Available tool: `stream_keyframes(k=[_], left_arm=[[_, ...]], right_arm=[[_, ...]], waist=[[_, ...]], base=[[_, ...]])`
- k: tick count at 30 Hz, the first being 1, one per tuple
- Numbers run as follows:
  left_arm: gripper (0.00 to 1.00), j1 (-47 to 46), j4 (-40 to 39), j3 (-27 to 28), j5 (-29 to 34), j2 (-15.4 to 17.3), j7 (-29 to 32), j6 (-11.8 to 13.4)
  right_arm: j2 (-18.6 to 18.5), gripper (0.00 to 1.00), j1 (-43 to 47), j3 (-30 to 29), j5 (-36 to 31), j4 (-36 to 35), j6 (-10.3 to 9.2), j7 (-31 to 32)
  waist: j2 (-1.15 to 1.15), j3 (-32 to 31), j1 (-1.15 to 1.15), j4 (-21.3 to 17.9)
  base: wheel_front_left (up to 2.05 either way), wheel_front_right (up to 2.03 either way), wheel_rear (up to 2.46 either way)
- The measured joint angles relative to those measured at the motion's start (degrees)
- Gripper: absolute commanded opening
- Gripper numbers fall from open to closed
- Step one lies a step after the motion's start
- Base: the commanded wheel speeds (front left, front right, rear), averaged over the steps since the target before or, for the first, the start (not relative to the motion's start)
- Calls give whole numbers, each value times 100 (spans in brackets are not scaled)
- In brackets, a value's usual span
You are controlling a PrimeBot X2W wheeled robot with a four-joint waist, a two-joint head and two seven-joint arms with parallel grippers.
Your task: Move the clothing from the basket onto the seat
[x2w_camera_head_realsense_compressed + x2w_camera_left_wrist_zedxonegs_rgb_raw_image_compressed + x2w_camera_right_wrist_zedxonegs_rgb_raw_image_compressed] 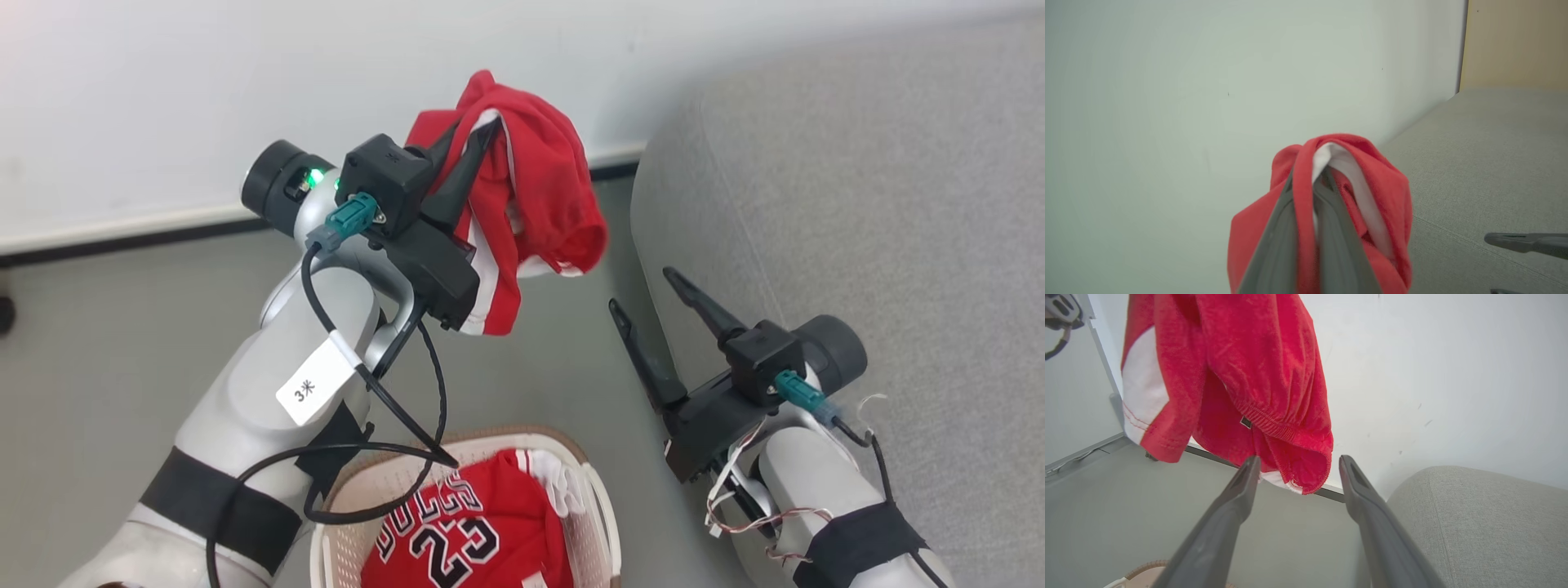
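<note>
Basket (602, 510) left of seat (857, 204) (jersey (469, 535) inside)

Illumination is bright, even and diffuse; only faint, soft-edged shadows are cast on the floor (98, 343). The wall (163, 98) is washed out toward 10 o'clock in the head view. In the left wrist view the left gripper (1308, 179) and the clothing (1380, 192) at 6 o'clock are rendered out of focus. In the right wrist view straight edges are bent near 9 o'clock; the right gripper (1299, 459) is softened at 6 o'clock.

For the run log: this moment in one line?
left gripper: shut on red white-trimmed garment, aloft | right gripper: open, empty | red number-23 jersey: in cream perforated plastic basket | grey fabric sofa: at right
</note>
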Motion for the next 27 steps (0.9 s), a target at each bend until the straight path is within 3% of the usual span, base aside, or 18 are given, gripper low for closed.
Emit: stream_keyframes(k=[15,27], left_arm=[[0,350,186,-433,-447,-148,0,0],[0,486,-123,-744,-698,-192,11,0]], right_arm=[[13,100,39,541,60,445,49,1],[25,100,-230,926,200,984,51,1]], waist=[[0,-1015,0,237],[0,-1269,1,619]], base=[[0,0,0],[0,0,0]])
